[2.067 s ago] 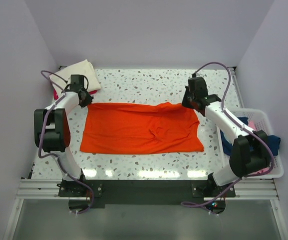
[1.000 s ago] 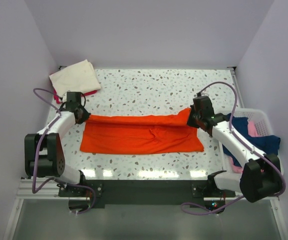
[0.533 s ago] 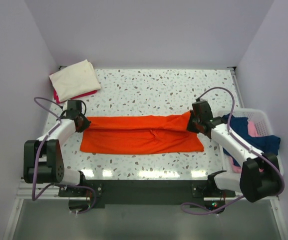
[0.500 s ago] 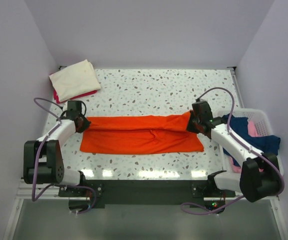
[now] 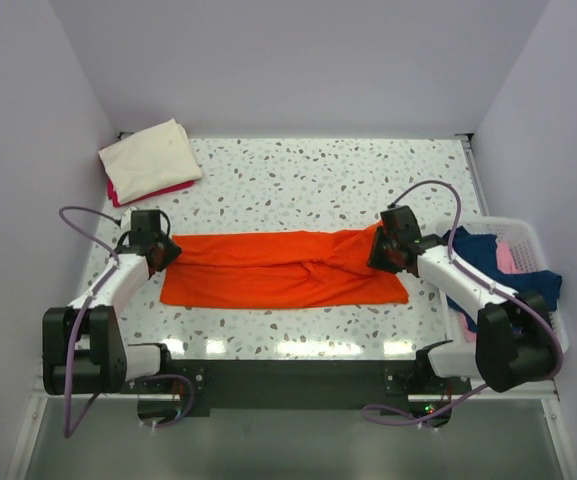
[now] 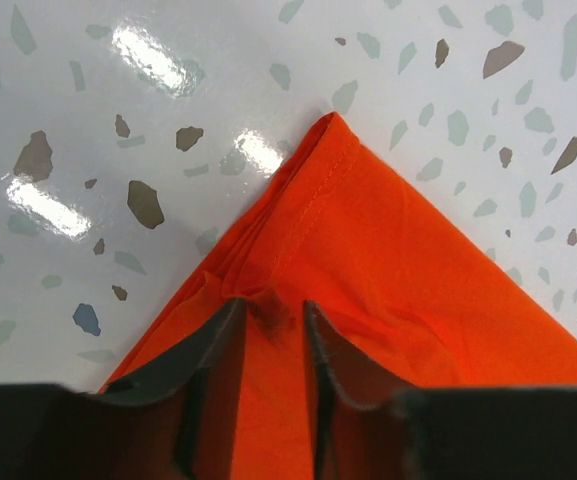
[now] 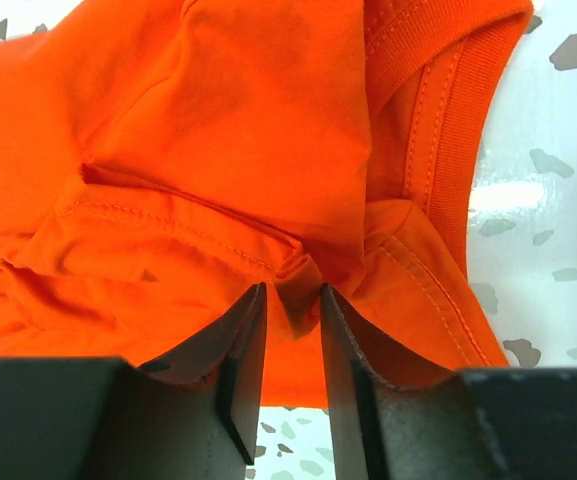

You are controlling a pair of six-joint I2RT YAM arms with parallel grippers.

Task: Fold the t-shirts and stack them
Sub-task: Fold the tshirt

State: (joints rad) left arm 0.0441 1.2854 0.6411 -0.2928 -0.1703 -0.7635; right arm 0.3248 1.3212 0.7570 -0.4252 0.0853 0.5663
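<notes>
Orange t-shirt (image 5: 283,268): lies as a long band across the near half of the table (image 5: 298,170), its far edge doubled over toward the front.
Left gripper (image 6: 268,320): opening just over the shirt's left end, with the cloth let go from the 2 fingers. The stitched hem runs out to a point on the bare tabletop.
Right gripper (image 7: 293,290): opening at a bunched fold at the right end, just beside the ribbed collar.
Edges: the shirt's near edge runs parallel to the table's front edge, and its right corner is near the basket (image 5: 528,232).
Open room: speckled surface lies beyond the shirt up to the far wall.
Far-left corner: 1 folded cream t-shirt (image 5: 150,155) lies on a pink-red garment (image 5: 133,192), well apart from the orange shirt.
Basket contents: a blue garment (image 5: 480,252) hangs over the rim.
</notes>
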